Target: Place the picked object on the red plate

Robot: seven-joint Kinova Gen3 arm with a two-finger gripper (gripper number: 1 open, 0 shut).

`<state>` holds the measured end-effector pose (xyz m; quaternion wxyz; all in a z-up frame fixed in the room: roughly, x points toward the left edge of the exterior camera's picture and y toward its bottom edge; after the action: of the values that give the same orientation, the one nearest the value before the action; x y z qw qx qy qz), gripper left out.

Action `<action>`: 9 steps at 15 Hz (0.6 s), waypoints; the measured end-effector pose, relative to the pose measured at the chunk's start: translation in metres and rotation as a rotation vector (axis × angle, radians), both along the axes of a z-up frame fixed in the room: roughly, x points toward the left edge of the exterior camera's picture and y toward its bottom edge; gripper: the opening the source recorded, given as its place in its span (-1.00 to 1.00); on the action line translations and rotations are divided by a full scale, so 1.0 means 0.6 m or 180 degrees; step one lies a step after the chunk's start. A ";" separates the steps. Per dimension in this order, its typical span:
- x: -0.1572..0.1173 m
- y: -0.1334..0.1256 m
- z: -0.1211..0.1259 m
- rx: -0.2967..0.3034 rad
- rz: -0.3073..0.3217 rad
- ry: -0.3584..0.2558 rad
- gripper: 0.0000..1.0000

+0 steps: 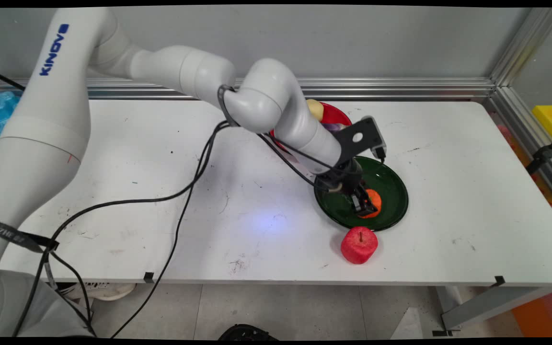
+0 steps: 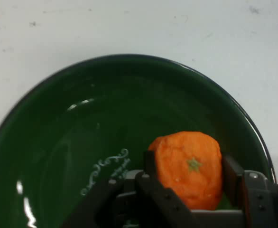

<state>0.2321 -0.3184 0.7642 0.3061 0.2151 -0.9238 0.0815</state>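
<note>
**Pincer astride the orange in the green plate**

The pincer is down inside the green plate, its two black fingers set one on each side of the orange. The fruit sits squarely between them, right against the linkage, its green star-shaped stem mark facing the hand camera. The fingers are drawn in to the orange's flanks, seemingly touching and holding it.

The orange is round, slightly squat, with a matt, grainy, foam-like skin. The plate is glossy dark glaze, shallow, with a pale scroll motif. A red apple, equally rough-skinned, stands on the white table just beside the plate's near rim. A red plate holding other items lies behind the arm.
</note>
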 end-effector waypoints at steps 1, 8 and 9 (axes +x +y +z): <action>0.004 -0.004 0.009 -0.0013 -0.0010 0.0012 -1.00; 0.074 -0.051 0.078 -0.0130 -0.0051 0.0003 -1.00; 0.089 -0.062 0.084 -0.0154 -0.0048 -0.0012 -1.00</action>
<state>0.2856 -0.3554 0.8147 0.3101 0.2005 -0.9237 0.1018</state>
